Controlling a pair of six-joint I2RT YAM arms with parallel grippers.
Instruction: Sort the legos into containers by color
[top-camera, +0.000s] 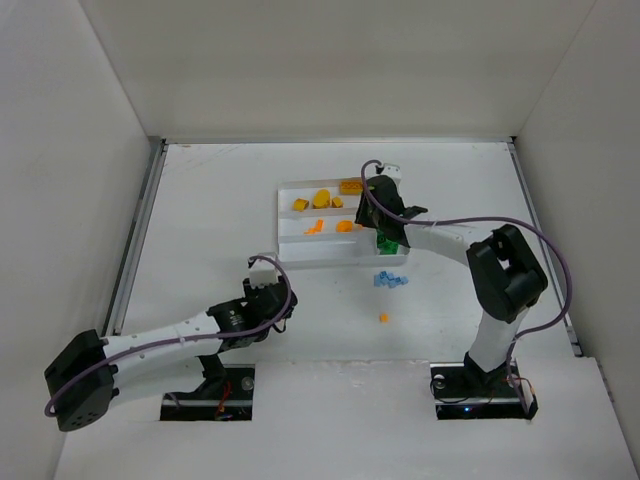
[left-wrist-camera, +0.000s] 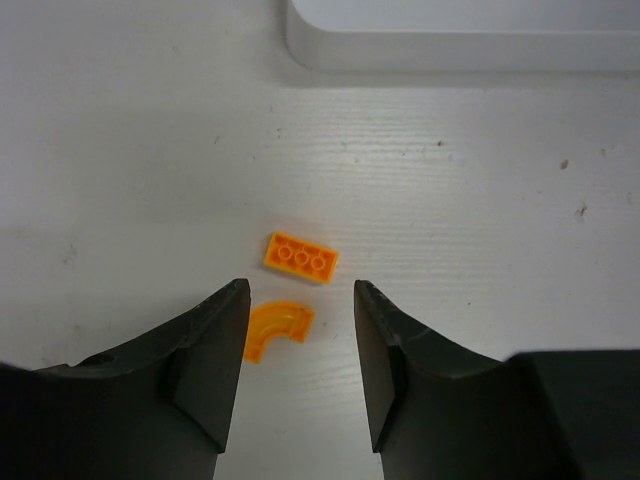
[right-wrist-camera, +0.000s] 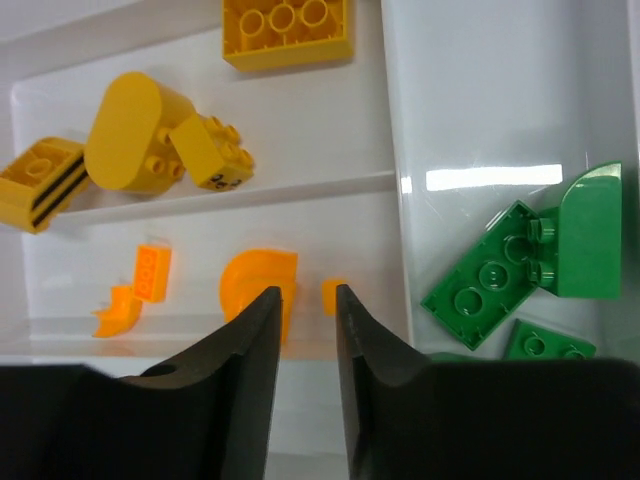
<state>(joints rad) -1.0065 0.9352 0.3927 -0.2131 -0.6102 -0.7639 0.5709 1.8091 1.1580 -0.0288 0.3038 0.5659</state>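
Observation:
My left gripper (left-wrist-camera: 300, 292) hangs open over the bare table, just short of the white tray (left-wrist-camera: 460, 48). A curved orange lego (left-wrist-camera: 272, 330) lies between its jaws, close to the left finger. An orange studded brick (left-wrist-camera: 300, 257) lies just beyond the tips. My right gripper (right-wrist-camera: 306, 294) is over the tray, jaws a narrow gap apart and holding nothing. Under it, the middle section holds orange legos (right-wrist-camera: 255, 280), one small bit (right-wrist-camera: 333, 293) by the right fingertip. Yellow legos (right-wrist-camera: 130, 135) fill the section behind. Green legos (right-wrist-camera: 485, 285) lie in the crosswise section.
From above, the tray (top-camera: 283, 215) sits mid-table with the right arm (top-camera: 450, 238) reaching over its right end. Light-blue legos (top-camera: 392, 279) and one small orange piece (top-camera: 383, 318) lie on the table in front of it. White walls enclose the table.

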